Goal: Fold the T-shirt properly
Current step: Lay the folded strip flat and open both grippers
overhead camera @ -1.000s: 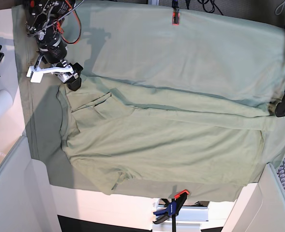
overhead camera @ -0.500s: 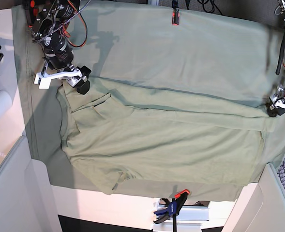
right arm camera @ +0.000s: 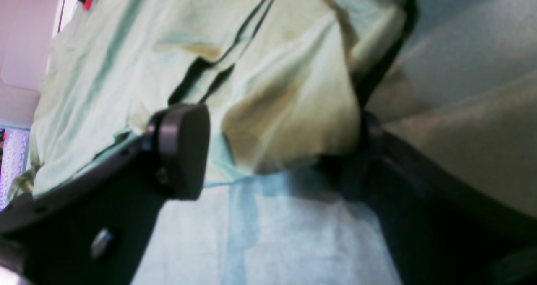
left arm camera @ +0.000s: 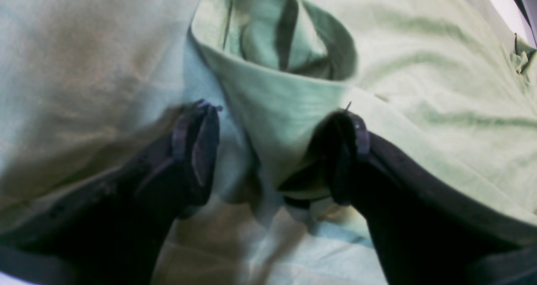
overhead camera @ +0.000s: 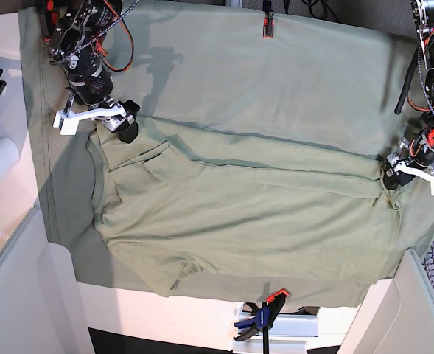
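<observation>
T-shirt (overhead camera: pixel 246 214) lies spread on the tablecloth (overhead camera: pixel 290 81) over the worktop, partly folded along its far edge. Left end effector (left arm camera: pixel 272 150) jaws wide apart, straddling a raised fold of shirt at one end, not clamped. Right end effector (right arm camera: pixel 277 150) also wide open, shirt corner bunched between its fingers (right arm camera: pixel 184 150), no grip. Clamp (overhead camera: pixel 264 313) at near edge.
</observation>
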Robot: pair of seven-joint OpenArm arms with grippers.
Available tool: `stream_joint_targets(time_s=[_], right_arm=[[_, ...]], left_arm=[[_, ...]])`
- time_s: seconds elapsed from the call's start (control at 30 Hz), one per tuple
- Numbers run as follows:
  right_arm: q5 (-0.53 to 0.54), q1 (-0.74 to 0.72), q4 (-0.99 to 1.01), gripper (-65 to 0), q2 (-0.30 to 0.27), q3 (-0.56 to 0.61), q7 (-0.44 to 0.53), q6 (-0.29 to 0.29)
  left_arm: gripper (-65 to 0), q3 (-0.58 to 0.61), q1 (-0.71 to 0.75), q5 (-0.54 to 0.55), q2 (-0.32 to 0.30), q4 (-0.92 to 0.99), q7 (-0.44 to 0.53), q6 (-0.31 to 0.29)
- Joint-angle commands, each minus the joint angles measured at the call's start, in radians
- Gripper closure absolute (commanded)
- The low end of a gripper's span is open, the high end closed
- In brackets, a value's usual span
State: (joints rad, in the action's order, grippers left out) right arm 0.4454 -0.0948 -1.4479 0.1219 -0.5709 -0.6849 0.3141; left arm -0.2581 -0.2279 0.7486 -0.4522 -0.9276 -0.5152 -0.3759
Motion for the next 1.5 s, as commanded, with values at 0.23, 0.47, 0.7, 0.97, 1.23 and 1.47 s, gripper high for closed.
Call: stream_joint_targets(time_s=[0.23,0.47,0.7,0.97,1.23,1.47], right_arm=[[0.006,-0.042,-0.012,-7.5,-0.003,0.004,0.031,0.008],[-0.011,-0.069,-0.015,0.0,-0.006,0.004,0.008,0.027],[0.052,0.005,-0.137,0.0,-0.023,0.004,-0.066,0.034],[0.097,0.111,-0.249,0.0,-0.034,0.004,-0.119,0.041],[0.125,0.253,-0.333,0.0,-0.09,0.004,-0.135,0.048],[0.138,0.419,-0.466,0.0,-0.14,0.004,-0.139,0.05]], left_arm=[[-6.5,0.003,-0.01,-0.01,-0.014,-0.006,-0.012,-0.089],[0.0,0.002,-0.013,0.053,-0.05,-0.007,-0.027,-0.295],[0.0,0.002,0.001,0.287,-0.189,-0.01,-0.161,-0.322],[0.0,0.002,0.042,0.418,-0.298,-0.013,-0.272,-0.322],[0.0,-0.043,0.209,0.544,-0.36,-0.033,-0.351,-0.322],[0.0,-0.163,0.439,0.607,-0.368,-0.185,-0.373,-0.322]])
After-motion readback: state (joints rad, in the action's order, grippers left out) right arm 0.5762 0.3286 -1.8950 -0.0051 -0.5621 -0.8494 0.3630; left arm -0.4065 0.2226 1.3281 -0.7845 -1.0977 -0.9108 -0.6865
